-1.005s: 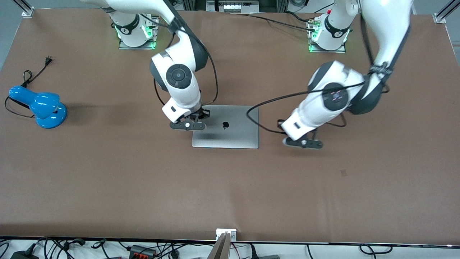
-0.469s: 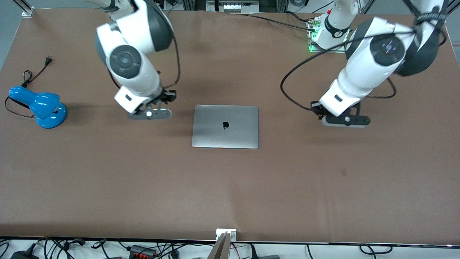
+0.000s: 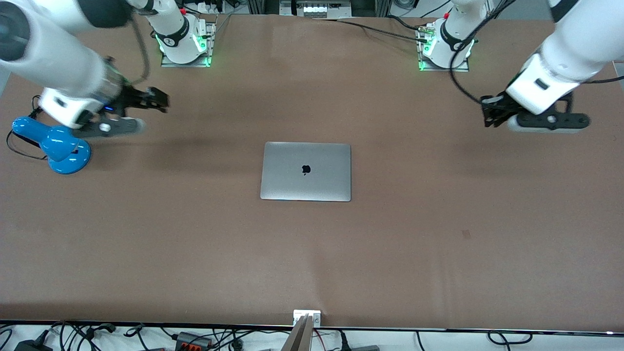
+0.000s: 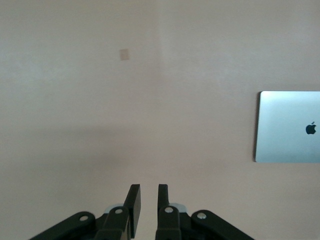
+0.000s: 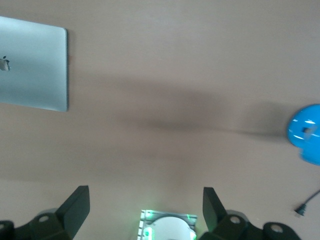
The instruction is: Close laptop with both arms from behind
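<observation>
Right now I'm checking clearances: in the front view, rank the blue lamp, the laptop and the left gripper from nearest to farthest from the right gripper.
1. Blue lamp: just beside the right gripper, at the right arm's end of the table.
2. Laptop: mid-table, lid shut.
3. Left gripper: over the left arm's end.

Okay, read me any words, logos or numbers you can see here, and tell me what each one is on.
No readable words or numbers.
Black apple logo, a sign without letters: on the closed lid of the slim silver-grey metal laptop.
Dark ring markings on the white arm bases: too small to read.
</observation>
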